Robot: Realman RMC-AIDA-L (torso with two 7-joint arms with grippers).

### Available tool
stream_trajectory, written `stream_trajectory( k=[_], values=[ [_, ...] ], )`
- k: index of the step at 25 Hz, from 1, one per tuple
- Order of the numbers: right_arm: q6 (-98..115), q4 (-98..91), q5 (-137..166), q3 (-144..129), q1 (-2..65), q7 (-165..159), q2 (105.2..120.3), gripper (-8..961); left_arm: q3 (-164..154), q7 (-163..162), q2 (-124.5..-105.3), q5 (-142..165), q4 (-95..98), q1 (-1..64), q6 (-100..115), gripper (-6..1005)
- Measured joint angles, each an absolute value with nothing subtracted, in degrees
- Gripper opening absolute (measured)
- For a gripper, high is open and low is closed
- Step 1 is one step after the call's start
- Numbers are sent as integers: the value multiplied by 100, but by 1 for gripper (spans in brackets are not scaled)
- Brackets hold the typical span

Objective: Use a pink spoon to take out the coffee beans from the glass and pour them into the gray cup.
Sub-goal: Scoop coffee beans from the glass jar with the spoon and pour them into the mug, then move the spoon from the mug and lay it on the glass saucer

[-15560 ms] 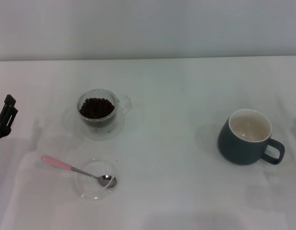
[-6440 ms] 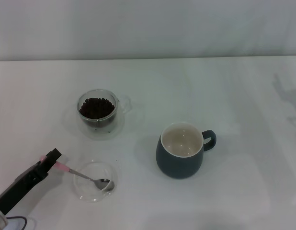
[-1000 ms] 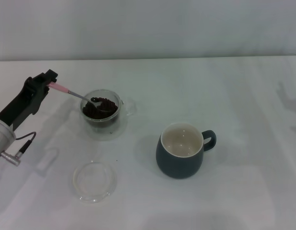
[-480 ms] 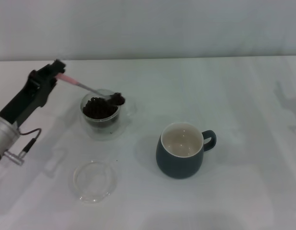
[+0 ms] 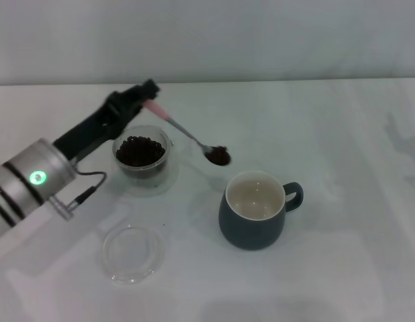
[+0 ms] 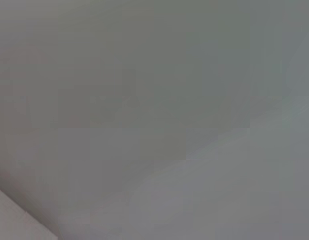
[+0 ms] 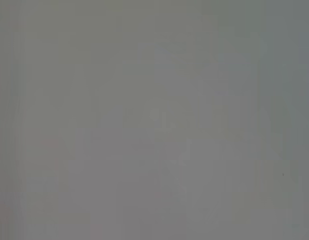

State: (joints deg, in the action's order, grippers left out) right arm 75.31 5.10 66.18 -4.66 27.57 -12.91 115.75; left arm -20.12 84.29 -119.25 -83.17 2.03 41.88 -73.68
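In the head view my left gripper (image 5: pixel 149 94) is shut on the pink handle of the pink spoon (image 5: pixel 187 133). The spoon slants down to the right, and its bowl carries a small load of coffee beans (image 5: pixel 219 157) in the air between the glass and the gray cup. The glass (image 5: pixel 140 156) stands on the table left of centre with a heap of dark beans inside. The gray cup (image 5: pixel 254 210) stands near the middle, cream inside, handle to the right, with nothing visible in it. My right gripper is out of view. Both wrist views show only plain grey.
A flat round clear dish (image 5: pixel 133 253) lies on the white table (image 5: pixel 342 147) in front of the glass. My left arm (image 5: pixel 39 178) reaches in from the left edge, over the table beside the glass.
My left gripper has moved right, as far as the glass. The loaded spoon has travelled from just over the glass rim to a spot above the table close to the gray cup.
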Motion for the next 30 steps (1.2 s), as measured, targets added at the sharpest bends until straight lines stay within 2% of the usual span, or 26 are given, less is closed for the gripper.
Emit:
stream_trajectory(
  k=[9,15,30],
  values=[
    [7531,550,6618,-444,2706,-1292,11584,875,-2042,9541,-11947,-7644,202,4844,-7302,138],
    [7534,571,6610,-438,2661,-1292,11584,875,-2359,10031,-11939,-7522,259,4987,-7290,137],
    [7523,580,6586,-430,2642,-1292,11584,875,-2467,12192,-11955,-7553,214,4818,-7930,137]
  ],
)
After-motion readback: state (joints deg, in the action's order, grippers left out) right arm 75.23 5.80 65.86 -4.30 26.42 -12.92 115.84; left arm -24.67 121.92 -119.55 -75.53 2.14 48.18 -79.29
